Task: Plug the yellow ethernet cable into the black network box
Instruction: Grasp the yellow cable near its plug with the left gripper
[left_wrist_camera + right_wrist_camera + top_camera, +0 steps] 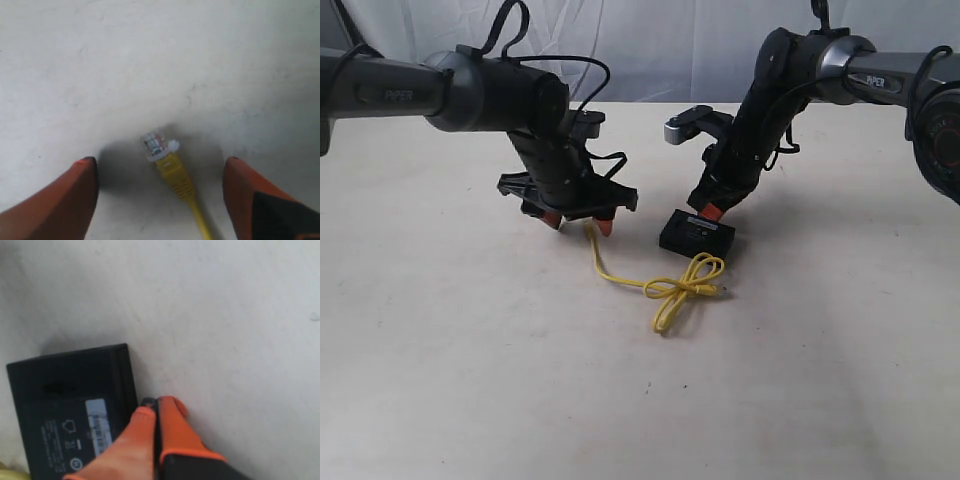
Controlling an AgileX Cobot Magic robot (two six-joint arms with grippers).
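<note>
**Yellow cable lying loose beside black box**

Exterior view: the thin bright-yellow ethernet cable (670, 288) is lying knotted on the pale counter (470, 360), just beside the small flat black plastic network box (697, 238).

Left wrist view: the left hand (160, 161) is hanging wide, its 2 orange fingers (60, 200) flanking the clear plug (156, 145) without touching it.

Right wrist view: the right hand (156, 405) is pressing closed, empty, at the box's edge near its white label (97, 427).
</note>
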